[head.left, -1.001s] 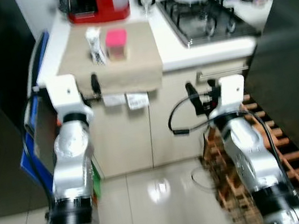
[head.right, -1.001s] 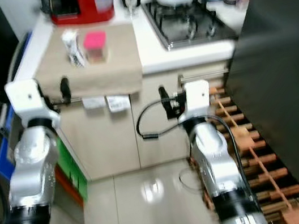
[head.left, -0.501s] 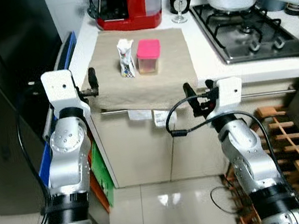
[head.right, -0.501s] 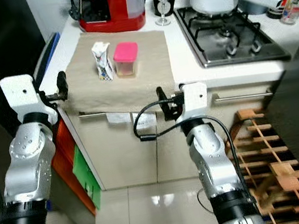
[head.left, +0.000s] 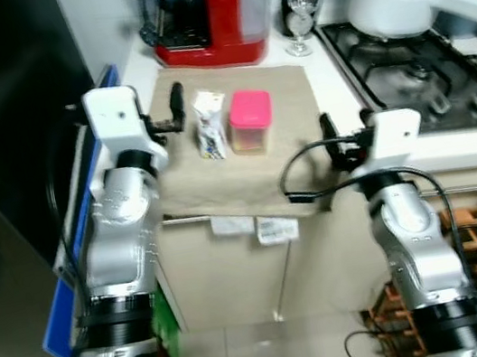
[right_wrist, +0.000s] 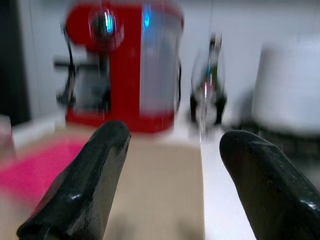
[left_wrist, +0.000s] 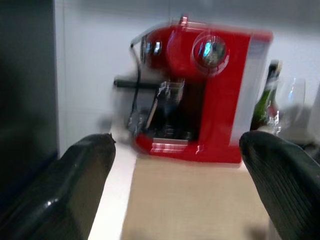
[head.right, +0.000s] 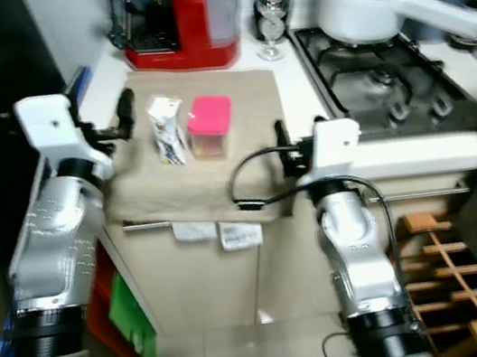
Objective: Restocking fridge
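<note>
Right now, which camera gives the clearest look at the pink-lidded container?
The right eye view: the pink-lidded container stands sharp and whole on the beige cloth. The left eye view matches, slightly softer. The right wrist view catches a pink blur.

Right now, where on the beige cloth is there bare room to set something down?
Free: the beige cloth between the pink-lidded container and the counter's front edge, and the strip from that container to the cloth's stove-side edge. Crowded: the small white carton stands close beside the container, with the red coffee machine behind.
</note>
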### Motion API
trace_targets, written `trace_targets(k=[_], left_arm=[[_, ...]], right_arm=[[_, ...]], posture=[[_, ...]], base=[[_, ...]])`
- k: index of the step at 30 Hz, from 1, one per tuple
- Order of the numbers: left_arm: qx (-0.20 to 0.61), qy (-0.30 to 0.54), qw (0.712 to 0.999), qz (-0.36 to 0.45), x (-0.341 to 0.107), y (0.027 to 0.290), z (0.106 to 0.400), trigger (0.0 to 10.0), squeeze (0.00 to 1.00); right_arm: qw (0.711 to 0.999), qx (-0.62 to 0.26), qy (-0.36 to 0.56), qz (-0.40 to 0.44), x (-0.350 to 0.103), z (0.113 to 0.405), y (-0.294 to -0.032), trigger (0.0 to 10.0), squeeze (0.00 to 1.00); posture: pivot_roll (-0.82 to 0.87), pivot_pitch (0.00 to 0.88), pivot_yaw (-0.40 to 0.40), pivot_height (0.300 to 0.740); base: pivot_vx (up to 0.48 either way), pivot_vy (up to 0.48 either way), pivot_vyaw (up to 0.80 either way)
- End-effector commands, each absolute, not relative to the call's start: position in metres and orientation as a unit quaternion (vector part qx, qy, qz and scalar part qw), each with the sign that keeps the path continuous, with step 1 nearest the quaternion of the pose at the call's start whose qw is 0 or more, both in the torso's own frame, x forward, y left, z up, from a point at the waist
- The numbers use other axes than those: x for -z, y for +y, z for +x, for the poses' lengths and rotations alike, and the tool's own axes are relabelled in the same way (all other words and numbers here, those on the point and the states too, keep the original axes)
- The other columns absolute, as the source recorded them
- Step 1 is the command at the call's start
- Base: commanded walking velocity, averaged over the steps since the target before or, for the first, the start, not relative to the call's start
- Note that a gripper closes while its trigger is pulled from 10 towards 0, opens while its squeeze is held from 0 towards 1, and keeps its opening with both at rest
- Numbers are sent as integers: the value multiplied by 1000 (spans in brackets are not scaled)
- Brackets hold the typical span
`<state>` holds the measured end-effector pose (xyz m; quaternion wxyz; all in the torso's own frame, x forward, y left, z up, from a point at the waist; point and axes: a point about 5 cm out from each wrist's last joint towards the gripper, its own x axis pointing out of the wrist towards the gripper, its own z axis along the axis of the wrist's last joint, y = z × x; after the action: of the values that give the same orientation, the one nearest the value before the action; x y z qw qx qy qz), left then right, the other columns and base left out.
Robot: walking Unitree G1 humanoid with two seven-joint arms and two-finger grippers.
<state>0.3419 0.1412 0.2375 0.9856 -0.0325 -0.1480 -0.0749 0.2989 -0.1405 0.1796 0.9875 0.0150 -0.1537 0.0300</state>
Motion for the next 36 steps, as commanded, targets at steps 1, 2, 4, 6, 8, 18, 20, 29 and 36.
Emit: trace_targets(k=[1,2,4,6,8,18,20,29,36], left_arm=[[125,-163,978,-38,-256,122,339,10000,0],[129,-165,977,-37,-261,122,339,10000,0],[135,-172,975,-43,-271,123,340,10000,0],[151,-162,974,-51,-273,120,341,10000,0],[170,-137,974,-56,-272,116,343,10000,0],[206,7,976,-73,-246,105,352,10000,0],[215,15,974,-69,-246,101,353,10000,0],[185,41,982,-7,-240,96,363,10000,0],[106,17,994,33,-241,112,372,10000,0]], right_arm=[[990,2,-144,3,-176,292,-154,10000,0],[991,4,-137,5,-172,290,-154,10000,0],[992,15,-124,17,-166,288,-155,10000,0],[992,18,-121,22,-164,286,-154,10000,0],[992,20,-119,21,-165,284,-152,10000,0],[994,22,-106,29,-162,273,-150,10000,0],[994,23,-103,30,-161,272,-149,10000,0],[994,30,-99,35,-161,268,-149,10000,0],[994,34,-98,32,-161,268,-150,10000,0]], posture=[[-38,0,6,740],[-43,0,17,740],[-47,0,29,740],[-50,0,36,740],[-53,0,43,740],[-59,9,70,740],[-60,10,73,740],[-75,18,93,740],[-79,18,94,740]], base=[[0,0,0],[0,0,0],[0,0,0],[0,0,0],[0,0,0],[0,0,0],[0,0,0],[0,0,0],[0,0,0]])
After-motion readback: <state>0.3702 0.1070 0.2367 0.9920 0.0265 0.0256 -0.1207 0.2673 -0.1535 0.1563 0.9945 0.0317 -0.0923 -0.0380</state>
